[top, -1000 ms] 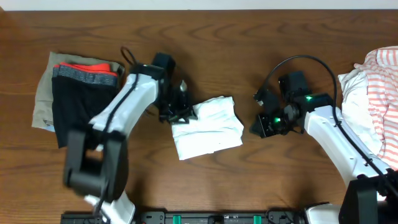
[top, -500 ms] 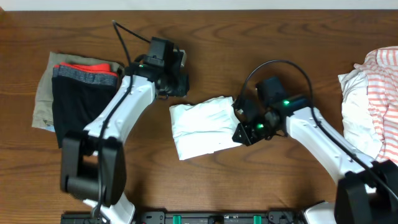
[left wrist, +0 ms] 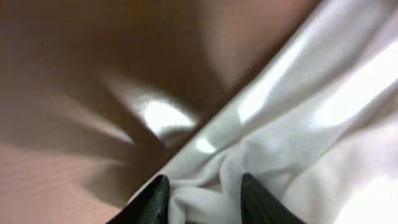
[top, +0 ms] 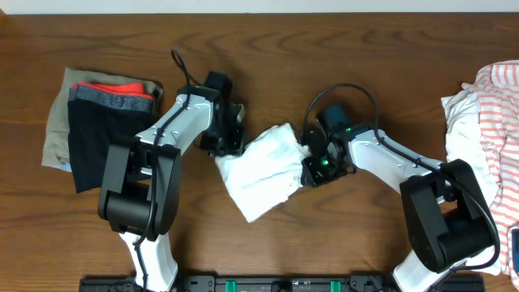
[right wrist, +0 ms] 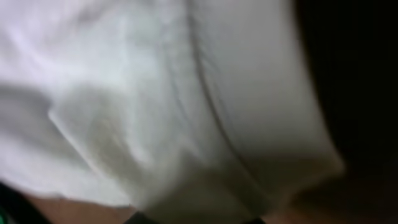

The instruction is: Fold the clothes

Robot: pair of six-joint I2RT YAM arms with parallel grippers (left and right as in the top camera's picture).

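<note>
Folded white fabric shirt (top: 261, 172) skewed mid wooden counter (top: 365, 73); left jaws part open around its bunched edge, probably to square it; right jaws buried against opposite edge, can't tell grip

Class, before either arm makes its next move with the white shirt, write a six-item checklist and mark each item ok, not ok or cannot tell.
1. The white shirt is folded into a compact bundle on the table: ok.
2. Fabric sits between the fingers of the left gripper: ok.
3. Its grip is firm: cannot tell.
4. The right gripper holds the shirt's edge: cannot tell; its wrist view shows mostly fabric.
5. The folded stack lies apart from the shirt: ok.
6. The striped garment lies apart from the shirt: ok.
</note>
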